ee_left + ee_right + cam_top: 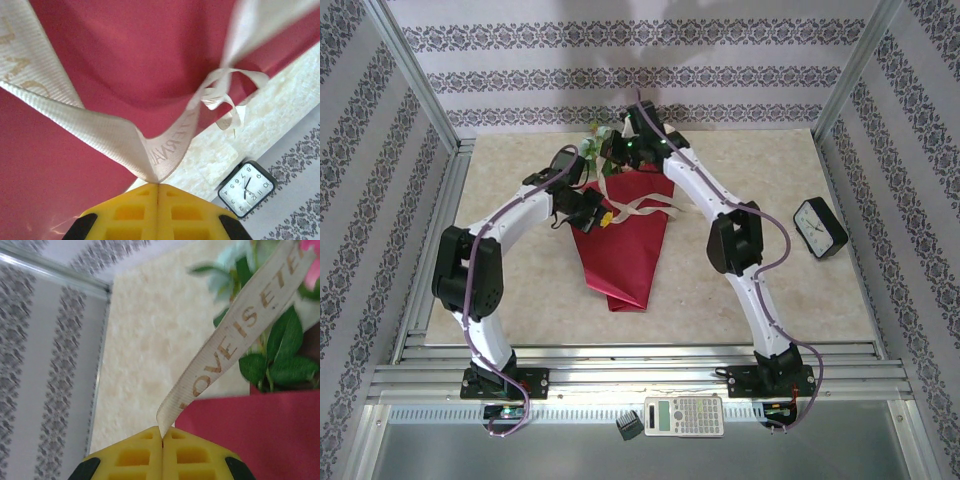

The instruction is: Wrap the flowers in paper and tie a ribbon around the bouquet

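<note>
From the overhead camera I see the bouquet (pixel 625 245) lying on the table (pixel 740 300), its narrow crimson tip pointing toward the near edge. The flowers (pixel 280 365) spill out at the far, wide end. My left gripper (pixel 158 186) has its yellow jaws pressed together on the ribbon (pixel 100 130). The ribbon rises out of the pinch in a fold and runs across the red paper (pixel 150 50), and a loose loop of it lies near the paper's edge. My right gripper (pixel 163 431) is likewise clamped on a length of ribbon printed with gold lettering, which slants straight up past the green leaves and pale blooms. A clock (pixel 819 227) sits on the table to the right, well apart from the bouquet. A calculator (pixel 683 415) lies in front of the table's near edge.
</note>
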Tool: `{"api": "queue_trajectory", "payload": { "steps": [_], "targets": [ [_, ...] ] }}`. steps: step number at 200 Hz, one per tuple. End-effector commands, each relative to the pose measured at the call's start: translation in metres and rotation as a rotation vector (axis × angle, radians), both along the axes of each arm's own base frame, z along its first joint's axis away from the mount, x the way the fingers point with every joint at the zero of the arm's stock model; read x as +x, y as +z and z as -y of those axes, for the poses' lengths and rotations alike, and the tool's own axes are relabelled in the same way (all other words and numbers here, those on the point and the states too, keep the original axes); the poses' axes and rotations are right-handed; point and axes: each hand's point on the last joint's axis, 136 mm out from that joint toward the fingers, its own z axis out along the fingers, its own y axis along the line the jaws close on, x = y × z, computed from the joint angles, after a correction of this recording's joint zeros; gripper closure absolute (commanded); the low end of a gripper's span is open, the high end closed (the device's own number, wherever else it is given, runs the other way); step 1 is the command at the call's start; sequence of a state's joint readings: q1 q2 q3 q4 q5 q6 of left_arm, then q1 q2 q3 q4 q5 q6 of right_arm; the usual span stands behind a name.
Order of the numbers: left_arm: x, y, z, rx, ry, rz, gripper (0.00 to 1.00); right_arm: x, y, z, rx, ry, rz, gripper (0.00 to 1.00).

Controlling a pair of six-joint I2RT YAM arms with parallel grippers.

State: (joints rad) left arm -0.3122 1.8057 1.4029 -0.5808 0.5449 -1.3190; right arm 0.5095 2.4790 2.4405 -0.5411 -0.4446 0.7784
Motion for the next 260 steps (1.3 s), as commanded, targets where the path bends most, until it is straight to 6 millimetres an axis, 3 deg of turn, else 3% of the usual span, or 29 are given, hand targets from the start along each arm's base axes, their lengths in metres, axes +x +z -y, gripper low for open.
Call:
{"api": "queue_trajectory", "payload": {
  "steps": [1,41,105,153,179,205,233,260],
  "targets": [
    [-0.005,0.012,-0.006,0.038,-0.033,0.031,1.0,-0.033,-0.037,-0.015,-0.024,0.129,-0.112,1.0],
    [0.002,0.017,-0.018,0.088,-0.042,0.055,1.0,-0.081,-0.063,-0.01,-0.07,0.288,-0.21,1.0],
    [0.014,0.015,-0.023,0.134,-0.105,0.084,1.0,-0.133,-0.067,0.009,-0.143,0.486,-0.302,1.0],
    [0.028,0.008,-0.029,0.168,-0.151,0.112,1.0,-0.127,-0.073,0.008,-0.067,0.477,-0.353,1.0],
    [0.04,0.006,-0.035,0.179,-0.159,0.146,1.0,-0.117,-0.068,0.017,-0.085,0.448,-0.336,0.75],
    [0.049,0.003,-0.038,0.17,-0.155,0.158,1.0,-0.108,-0.055,0.03,-0.108,0.409,-0.299,0.62],
    [0.058,-0.002,-0.037,0.152,-0.16,0.166,1.0,-0.101,-0.044,0.044,-0.138,0.373,-0.275,0.55],
    [0.071,-0.006,-0.037,0.158,-0.17,0.188,1.0,-0.088,-0.042,0.075,-0.236,0.258,-0.256,0.58]
  ]
}}
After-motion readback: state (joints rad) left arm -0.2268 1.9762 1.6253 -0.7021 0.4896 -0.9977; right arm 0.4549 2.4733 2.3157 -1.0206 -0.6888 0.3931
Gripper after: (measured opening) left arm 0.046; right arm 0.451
